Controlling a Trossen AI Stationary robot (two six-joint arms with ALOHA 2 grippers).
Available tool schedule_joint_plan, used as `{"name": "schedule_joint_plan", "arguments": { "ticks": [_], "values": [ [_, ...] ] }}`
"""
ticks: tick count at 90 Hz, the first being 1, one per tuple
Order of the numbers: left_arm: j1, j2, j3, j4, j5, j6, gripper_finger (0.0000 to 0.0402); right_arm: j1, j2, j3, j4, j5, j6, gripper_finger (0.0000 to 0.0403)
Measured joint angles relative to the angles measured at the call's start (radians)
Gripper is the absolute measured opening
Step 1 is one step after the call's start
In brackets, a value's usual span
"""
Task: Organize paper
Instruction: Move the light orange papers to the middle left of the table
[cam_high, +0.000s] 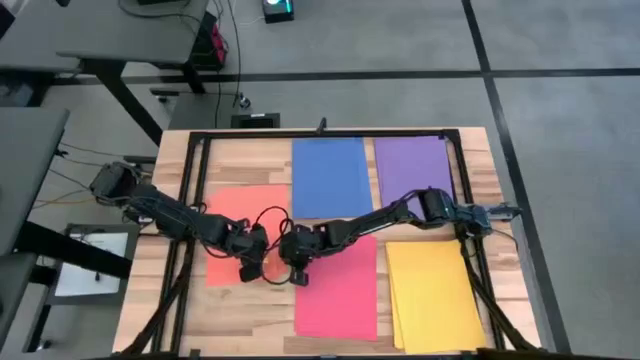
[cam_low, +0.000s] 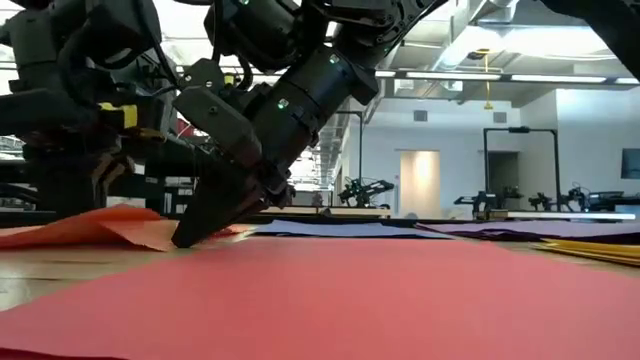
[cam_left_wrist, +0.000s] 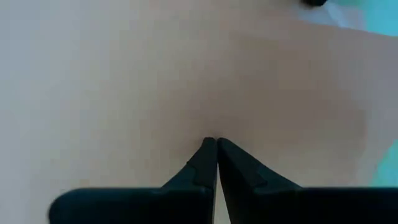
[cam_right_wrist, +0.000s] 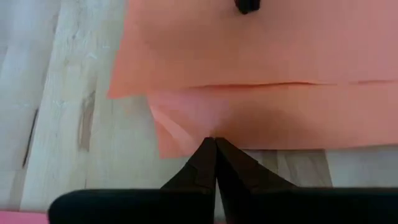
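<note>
Paper of five colours lies on the wooden table: blue (cam_high: 330, 175) and purple (cam_high: 413, 170) at the far side, salmon-orange (cam_high: 232, 215) at the left, pink-red (cam_high: 338, 290) at the near middle, yellow (cam_high: 432, 295) at the near right. My left gripper (cam_high: 250, 268) is shut over the salmon-orange sheet's near part. My right gripper (cam_high: 298, 274) is shut at that sheet's near right corner. In the low view the sheet (cam_low: 90, 225) bulges up off the table beside the right fingertips (cam_low: 190, 238). My left gripper presses its shut fingertips (cam_left_wrist: 208, 149) down on the salmon-orange sheet's flat face (cam_left_wrist: 211, 118), slanting from above. My right gripper has its shut tips on the sheet's edge (cam_right_wrist: 214, 134) close to a creased corner (cam_right_wrist: 165, 140), slanting down from the table's right. Whether a layer lies between the fingers, I cannot tell.
A black frame (cam_high: 320, 133) runs around the tabletop, with rails along the left (cam_high: 190, 200) and right (cam_high: 462, 180) sides. Cables loop over the salmon-orange sheet near the wrists (cam_high: 272, 215). Bare wood (cam_right_wrist: 56, 93) lies beside the sheet's corner.
</note>
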Motion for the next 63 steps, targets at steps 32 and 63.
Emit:
{"name": "schedule_joint_plan", "arguments": {
  "ticks": [32, 63],
  "values": [
    [0.006, 0.002, 0.104, -0.223, -0.002, 0.057, 0.0, -0.008, -0.059, -0.003, -0.082, -0.018, 0.001, 0.0],
    [0.042, 0.0, 0.073, -0.223, -0.122, 0.101, 0.0, -0.112, -0.054, 0.0, -0.111, 0.018, -0.001, 0.0]
  ]
}}
